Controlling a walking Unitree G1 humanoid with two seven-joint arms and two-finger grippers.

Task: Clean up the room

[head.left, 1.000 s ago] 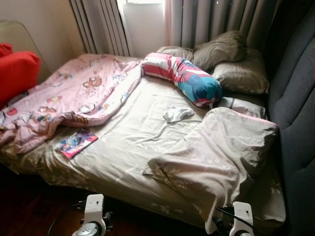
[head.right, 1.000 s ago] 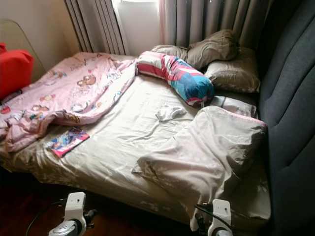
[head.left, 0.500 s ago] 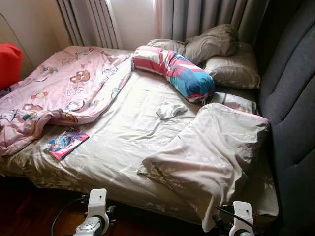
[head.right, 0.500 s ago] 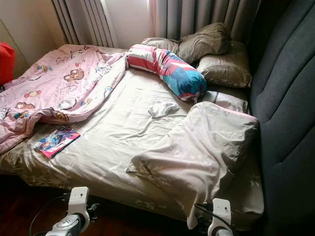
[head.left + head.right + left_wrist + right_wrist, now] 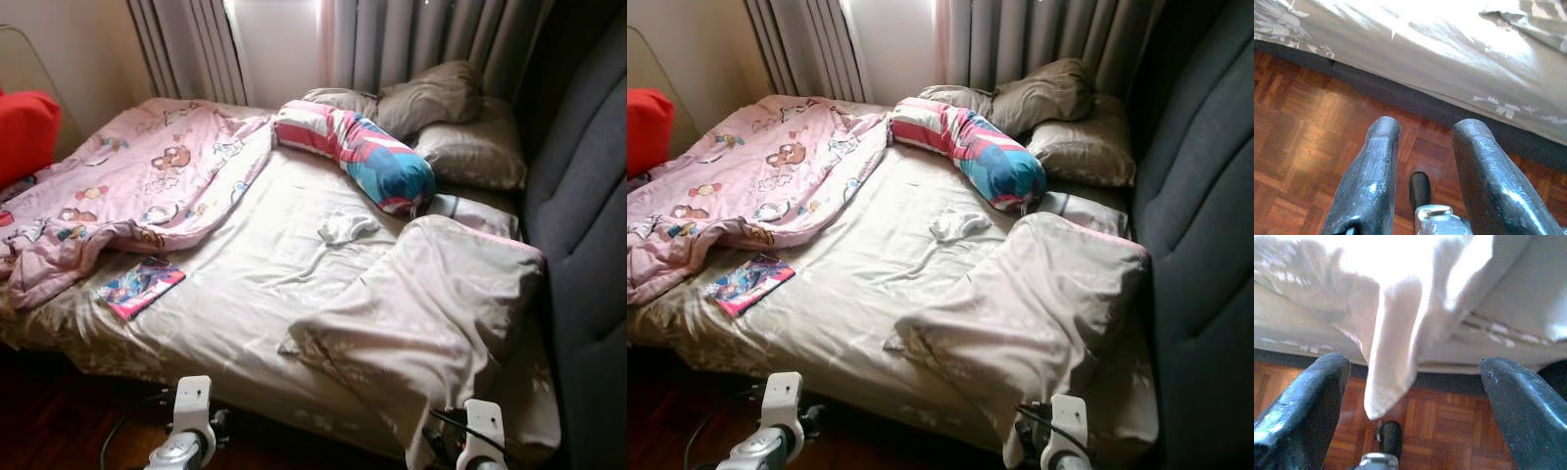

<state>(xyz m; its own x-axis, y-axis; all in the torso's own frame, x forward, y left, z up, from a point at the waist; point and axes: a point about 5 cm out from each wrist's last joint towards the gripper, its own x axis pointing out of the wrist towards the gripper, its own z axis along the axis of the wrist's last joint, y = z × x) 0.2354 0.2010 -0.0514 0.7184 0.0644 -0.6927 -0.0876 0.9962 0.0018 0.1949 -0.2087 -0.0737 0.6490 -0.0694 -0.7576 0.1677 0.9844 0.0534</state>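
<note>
An unmade bed (image 5: 245, 294) is seen ahead, covered by a beige sheet. A pink cartoon blanket (image 5: 137, 196) is bunched along its left side, with a small colourful book (image 5: 140, 286) lying just beside its near edge. A small white cloth (image 5: 345, 227) lies near the middle of the sheet. A striped bolster (image 5: 362, 157) is laid across the far end, next to grey-brown pillows (image 5: 460, 127). A large beige cloth (image 5: 431, 313) rests at the near right, one corner drooping over the bed's edge. The left tool (image 5: 1422, 147) is held released above the parquet floor (image 5: 1298, 137) beside the bed. The right tool (image 5: 1410, 382) is spread wide, empty, at the drooping cloth corner.
</note>
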